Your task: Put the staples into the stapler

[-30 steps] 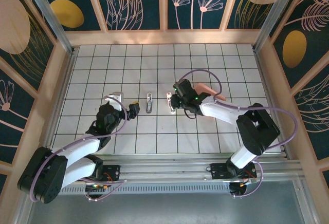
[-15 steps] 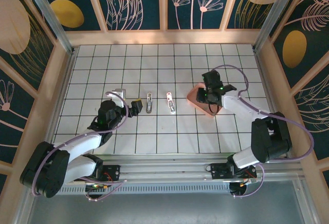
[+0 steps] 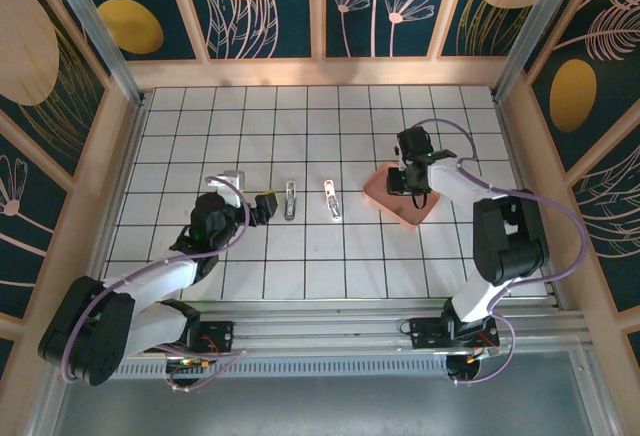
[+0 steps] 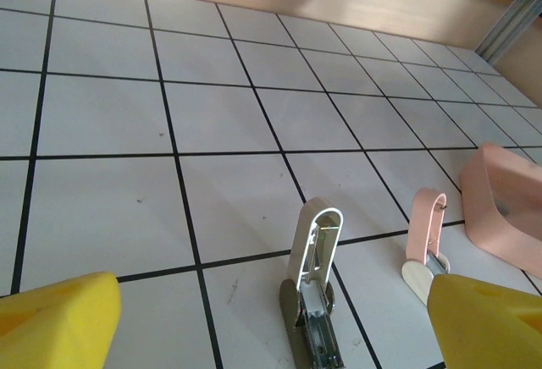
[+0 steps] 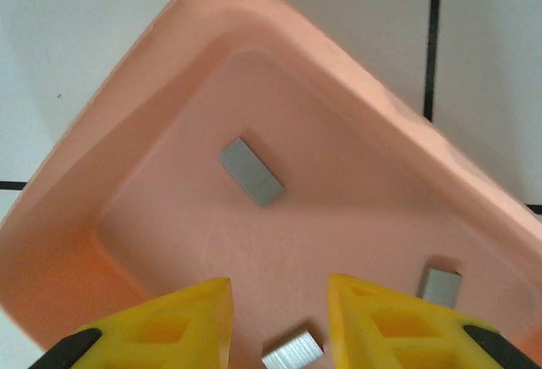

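The right gripper [image 5: 279, 289] hangs a little open and empty over the staples [image 5: 251, 170] in the pink tray [image 5: 406, 132]. The thin strip could slip when pinched. The left gripper [image 3: 264, 204] is wide open by the stapler [image 4: 312, 242]

Left claw [image 3: 262, 204] gapes wide, held above the table; right claw [image 5: 279, 327] points straight down, narrowly parted.

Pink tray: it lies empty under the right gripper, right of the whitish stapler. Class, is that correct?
Not empty. The right wrist view shows staples lying in the pink tray. It does lie under the right gripper, right of the whitish stapler.
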{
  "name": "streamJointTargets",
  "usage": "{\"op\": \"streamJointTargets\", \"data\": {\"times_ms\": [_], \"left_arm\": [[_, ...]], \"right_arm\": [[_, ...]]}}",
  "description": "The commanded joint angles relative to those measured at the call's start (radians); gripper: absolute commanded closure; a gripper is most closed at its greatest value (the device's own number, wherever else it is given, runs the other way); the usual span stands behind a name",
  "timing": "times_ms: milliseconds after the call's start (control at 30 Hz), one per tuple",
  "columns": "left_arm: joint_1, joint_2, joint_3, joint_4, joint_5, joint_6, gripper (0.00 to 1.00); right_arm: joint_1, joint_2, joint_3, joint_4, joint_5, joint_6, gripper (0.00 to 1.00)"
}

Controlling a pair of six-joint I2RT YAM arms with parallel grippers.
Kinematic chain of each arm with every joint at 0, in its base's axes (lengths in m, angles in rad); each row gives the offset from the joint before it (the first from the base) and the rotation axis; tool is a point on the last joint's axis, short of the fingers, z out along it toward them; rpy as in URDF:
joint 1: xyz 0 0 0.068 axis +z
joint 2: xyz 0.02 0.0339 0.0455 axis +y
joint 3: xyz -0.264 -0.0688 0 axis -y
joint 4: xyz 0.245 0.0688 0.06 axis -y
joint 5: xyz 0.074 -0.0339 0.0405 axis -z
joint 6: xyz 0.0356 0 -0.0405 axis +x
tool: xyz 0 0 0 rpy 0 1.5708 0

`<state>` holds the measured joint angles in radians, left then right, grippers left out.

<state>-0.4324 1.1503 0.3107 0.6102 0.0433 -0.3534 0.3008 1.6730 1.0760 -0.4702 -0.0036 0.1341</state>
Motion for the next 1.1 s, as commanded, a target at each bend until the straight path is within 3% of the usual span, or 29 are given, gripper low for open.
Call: {"op": "streamJointTargets", "data": {"times_ms": [0, 1067], "left_arm": [[-0.004, -0.025, 0.003, -0.021, -0.018, 0.000, 0.07], [-0.003, -0.018, 0.000, -0.024, -0.034, 0.021, 0.07]], "right_arm": [[-0.003, 0.023, 0.019, 0.059, -0.032, -0.018, 0.66], [0.000, 0.163, 0.031, 0.166, -0.039, -0.053, 0.66]]}}
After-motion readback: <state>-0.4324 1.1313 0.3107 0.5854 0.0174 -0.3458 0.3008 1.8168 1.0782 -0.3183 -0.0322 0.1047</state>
